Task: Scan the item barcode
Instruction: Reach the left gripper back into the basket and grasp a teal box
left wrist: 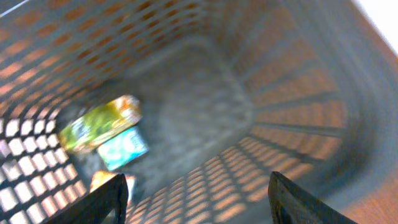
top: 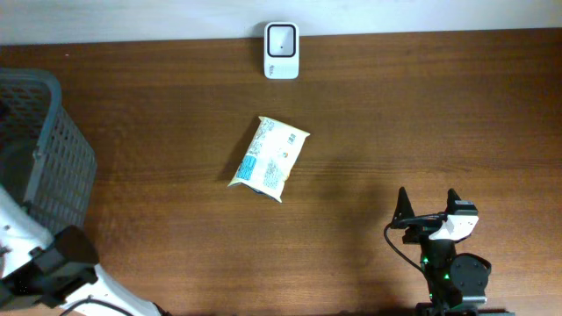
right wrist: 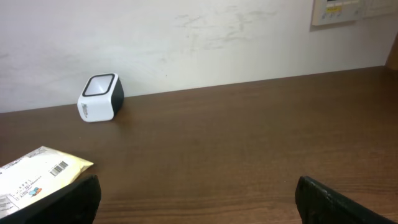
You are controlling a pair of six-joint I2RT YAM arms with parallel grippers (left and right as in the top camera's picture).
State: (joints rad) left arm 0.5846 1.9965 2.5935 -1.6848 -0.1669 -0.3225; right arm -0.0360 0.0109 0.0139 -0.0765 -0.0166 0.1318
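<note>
Overhead, packet (top: 269, 159) lies lengthwise far-right to near-left; left tool (left wrist: 198, 186) is part open, right tool (right wrist: 198, 186) gapes wide.

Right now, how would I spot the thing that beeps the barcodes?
Look at the wooden table and follow it to its far edge, by the white wall. In the middle of that edge stands the scanner, a small white box with a dark-edged window on top, unlike the flat snack packet lying mid-table.

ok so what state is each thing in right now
white and yellow snack packet, lying flat, barcode up
white box-shaped scanner, upright, untouched
grey plastic mesh basket, upright, holds several packets
left pincer, open, empty, over basket
right pincer, open, empty, apart from packet
</note>
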